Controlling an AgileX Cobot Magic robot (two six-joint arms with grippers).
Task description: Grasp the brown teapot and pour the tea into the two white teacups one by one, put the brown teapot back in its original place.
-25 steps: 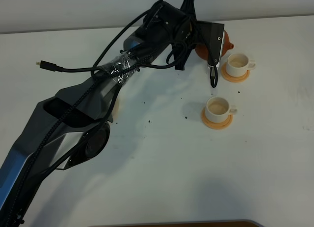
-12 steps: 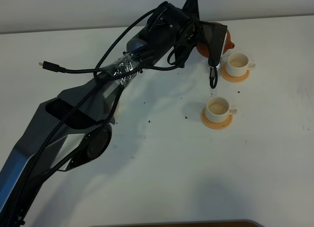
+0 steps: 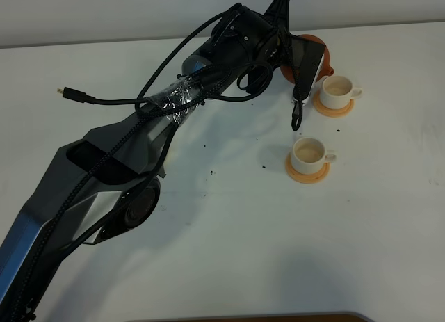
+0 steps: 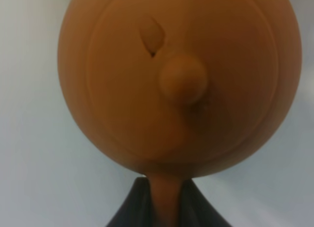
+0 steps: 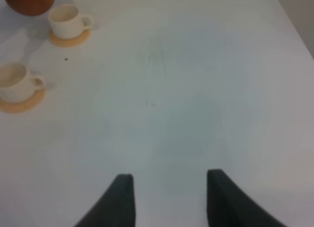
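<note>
My left gripper (image 4: 164, 190) is shut on the loop handle of the brown teapot (image 4: 179, 80), whose lid and knob fill the left wrist view. From above, the teapot (image 3: 322, 62) hangs off the table under the left wrist, just beside the far white teacup (image 3: 338, 90). The near teacup (image 3: 308, 152) stands closer to the front. Each cup sits on an orange-tan coaster (image 3: 306, 172). Both cups look pale inside. My right gripper (image 5: 169, 197) is open over bare table, with both teacups (image 5: 67, 20) and the teapot (image 5: 28, 1) far from it. The original place is mostly hidden by the left arm.
A loose black cable with a plug (image 3: 64, 92) juts out from the left arm, and a cable loop (image 3: 295, 117) dangles between the cups. Dark specks (image 3: 211, 172) dot the white table (image 3: 278, 252). A wall runs along the far edge.
The left wrist has shifted slightly back and turned, so more of the teapot shows beside the far cup. The dangling cable loop has swung leftward. The cups have not moved.
</note>
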